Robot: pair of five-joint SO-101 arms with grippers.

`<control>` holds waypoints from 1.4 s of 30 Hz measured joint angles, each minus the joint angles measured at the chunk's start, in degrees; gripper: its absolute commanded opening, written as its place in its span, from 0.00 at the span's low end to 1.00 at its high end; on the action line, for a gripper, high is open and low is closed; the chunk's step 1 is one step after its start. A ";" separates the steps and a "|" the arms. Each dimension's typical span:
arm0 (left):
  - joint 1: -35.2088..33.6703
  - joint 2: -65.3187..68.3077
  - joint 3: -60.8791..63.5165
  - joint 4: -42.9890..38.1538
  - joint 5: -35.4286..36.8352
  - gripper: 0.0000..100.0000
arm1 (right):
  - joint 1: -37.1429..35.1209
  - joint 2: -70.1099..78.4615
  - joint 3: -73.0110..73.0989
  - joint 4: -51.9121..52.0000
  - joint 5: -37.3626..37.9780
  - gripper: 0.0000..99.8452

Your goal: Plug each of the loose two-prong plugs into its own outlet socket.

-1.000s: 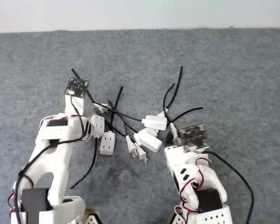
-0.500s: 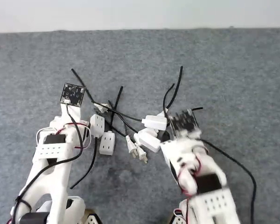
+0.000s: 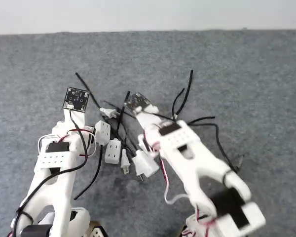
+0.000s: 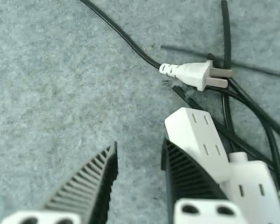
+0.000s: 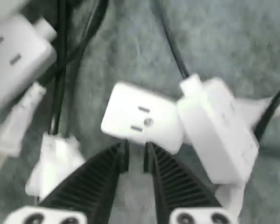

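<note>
Several white outlet sockets and two-prong plugs on black cords lie tangled mid-table. My left gripper [image 4: 138, 148] is open on the carpet, one finger beside a socket [image 4: 196, 135] [image 3: 103, 132]. A loose plug [image 4: 193, 74] [image 3: 107, 112] lies just beyond it. A second socket [image 3: 113, 150] sits next to the first. My right gripper [image 5: 135, 156] is slightly open with nothing between its fingers, tips right at a socket [image 5: 142, 119] that butts against another socket [image 5: 219, 126]. A plug [image 5: 11, 135] lies to one side. The right arm [image 3: 180, 148] covers the pile's middle.
Black cord ends [image 3: 187, 91] stick out toward the back of the pile. Grey carpet [image 3: 256, 89] stretches bare to the right and back, up to the white wall [image 3: 148, 15].
The right arm has swung left over the pile, and the sockets and plugs there have shifted left and toward the front. The left arm shifted slightly a second ago, then stayed still.
</note>
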 measured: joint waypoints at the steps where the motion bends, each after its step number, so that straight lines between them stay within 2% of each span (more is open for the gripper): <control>1: 0.00 0.00 0.00 0.00 0.00 0.16 | -0.09 2.11 -2.90 1.41 0.00 0.09; 8: 0.00 0.00 0.00 -1.05 0.00 0.16 | -0.97 12.40 -16.88 5.63 0.00 0.10; 14: 0.00 0.00 0.00 -1.05 0.00 0.16 | -1.23 17.49 -23.82 9.76 3.16 0.33; 17: 0.00 0.00 0.00 -1.05 0.00 0.16 | -1.23 19.43 -26.46 11.08 3.78 0.39; 22: 0.00 0.00 0.00 -1.05 0.00 0.16 | -0.44 21.45 -26.64 11.96 3.96 0.36; 29: 0.00 0.00 0.00 -1.05 0.00 0.16 | 6.24 21.89 -27.52 13.80 4.04 0.36; 34: 0.00 0.00 0.00 -1.05 0.00 0.16 | 10.02 22.42 -28.48 13.89 8.53 0.36; 42: 0.00 0.00 0.00 -1.05 0.00 0.16 | 10.46 22.86 -28.48 13.89 10.02 0.36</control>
